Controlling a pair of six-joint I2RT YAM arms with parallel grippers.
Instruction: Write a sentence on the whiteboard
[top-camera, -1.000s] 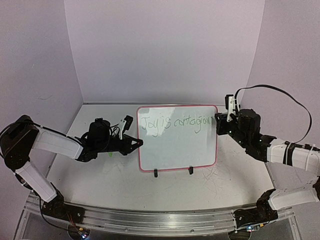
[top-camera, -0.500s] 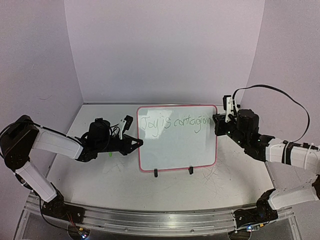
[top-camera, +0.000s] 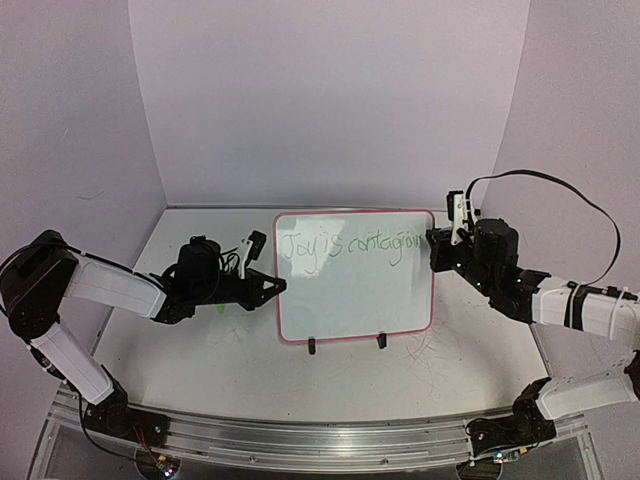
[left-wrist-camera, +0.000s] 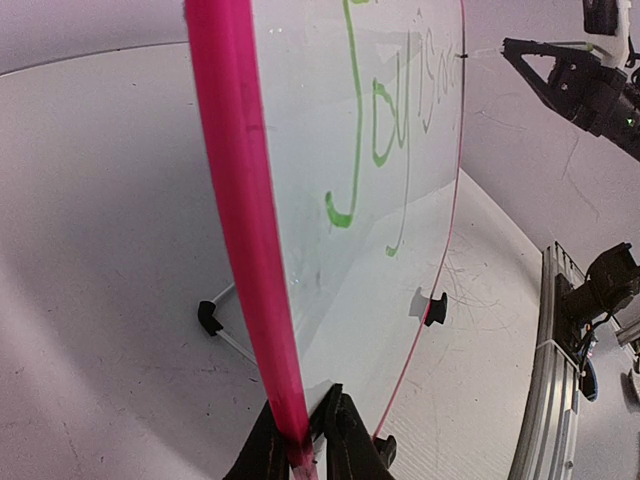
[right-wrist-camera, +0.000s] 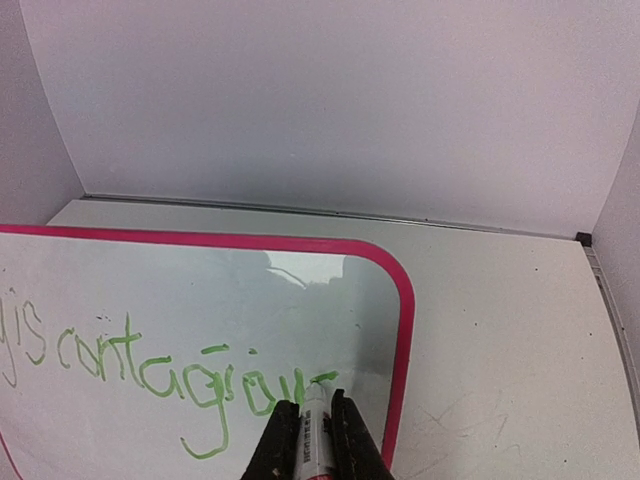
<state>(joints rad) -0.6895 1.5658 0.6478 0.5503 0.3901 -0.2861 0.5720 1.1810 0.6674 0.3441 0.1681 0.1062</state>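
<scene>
Left gripper (left-wrist-camera: 303, 412) pinched whiteboard (top-camera: 355, 290) by left rim; board stood upright ahead of fingers. Right gripper (right-wrist-camera: 312, 404) clamped marker (right-wrist-camera: 311, 432); tip just ahead touched end of sentence (top-camera: 347, 247).

Lavender walls (top-camera: 330, 100) closing in white table (top-camera: 200, 360) at 9, 12 and 3 o'clock. Grey scratch marks (top-camera: 440, 358) showing toward 4 o'clock. Aluminium rail (top-camera: 320, 440) running along 6 o'clock edge. Soft even light falling.

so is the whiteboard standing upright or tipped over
Upright: the whiteboard stands on its two black feet, with the left gripper clamped on its left rim.
</scene>
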